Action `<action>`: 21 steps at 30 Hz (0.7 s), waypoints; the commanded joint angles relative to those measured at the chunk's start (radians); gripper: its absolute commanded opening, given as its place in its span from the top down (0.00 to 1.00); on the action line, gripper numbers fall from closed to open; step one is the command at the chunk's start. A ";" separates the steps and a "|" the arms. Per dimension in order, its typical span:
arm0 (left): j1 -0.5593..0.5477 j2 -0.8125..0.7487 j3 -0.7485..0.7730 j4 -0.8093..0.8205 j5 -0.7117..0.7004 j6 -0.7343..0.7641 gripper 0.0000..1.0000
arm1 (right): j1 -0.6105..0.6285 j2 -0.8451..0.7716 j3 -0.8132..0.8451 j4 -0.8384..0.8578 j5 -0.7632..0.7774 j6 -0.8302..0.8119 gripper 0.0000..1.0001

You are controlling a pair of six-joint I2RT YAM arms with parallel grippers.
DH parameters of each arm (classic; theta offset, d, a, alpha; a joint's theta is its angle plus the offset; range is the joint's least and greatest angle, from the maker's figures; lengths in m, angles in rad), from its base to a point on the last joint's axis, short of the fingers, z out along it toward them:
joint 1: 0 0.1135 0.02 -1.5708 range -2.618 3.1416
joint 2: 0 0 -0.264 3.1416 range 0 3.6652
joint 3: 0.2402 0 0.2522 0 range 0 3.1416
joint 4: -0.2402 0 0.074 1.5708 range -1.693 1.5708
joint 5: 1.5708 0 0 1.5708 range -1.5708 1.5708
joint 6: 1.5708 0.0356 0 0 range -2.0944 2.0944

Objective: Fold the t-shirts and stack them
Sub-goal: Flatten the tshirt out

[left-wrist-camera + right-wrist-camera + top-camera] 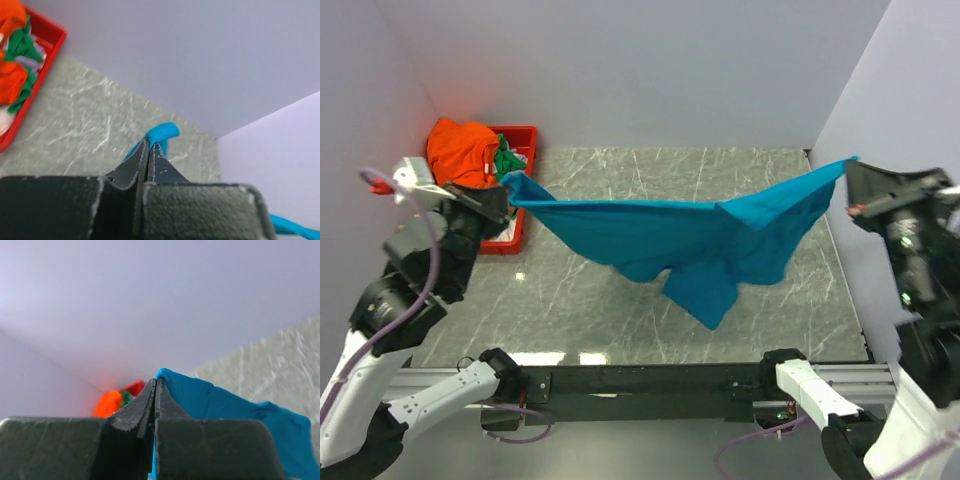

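Note:
The teal-blue t-shirt (690,240) hangs stretched in the air between both grippers, its lower part sagging toward the table. My left gripper (506,186) is shut on its left corner, which pokes out past the tips in the left wrist view (162,132). My right gripper (850,165) is shut on its right corner, seen in the right wrist view (215,400). The orange t-shirt (460,150) and the green t-shirt (507,160) lie crumpled in the red tray (515,233) at the back left.
The marble table top (620,310) lies under the hanging shirt. Pale walls (640,70) close in the back and both sides. The red tray also shows in the left wrist view (45,60).

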 commanded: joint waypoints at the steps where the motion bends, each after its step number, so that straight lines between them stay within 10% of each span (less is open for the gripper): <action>1: 0.005 0.025 0.107 -0.006 -0.021 0.069 0.99 | -0.006 0.039 0.154 -0.074 0.011 -0.012 1.00; 11: 0.013 0.232 0.199 0.180 -0.092 0.202 0.99 | -0.006 0.120 0.066 0.145 -0.067 -0.006 1.00; 21: 0.404 0.649 0.328 0.476 0.352 0.142 0.99 | -0.006 0.468 0.114 0.460 -0.103 -0.024 1.00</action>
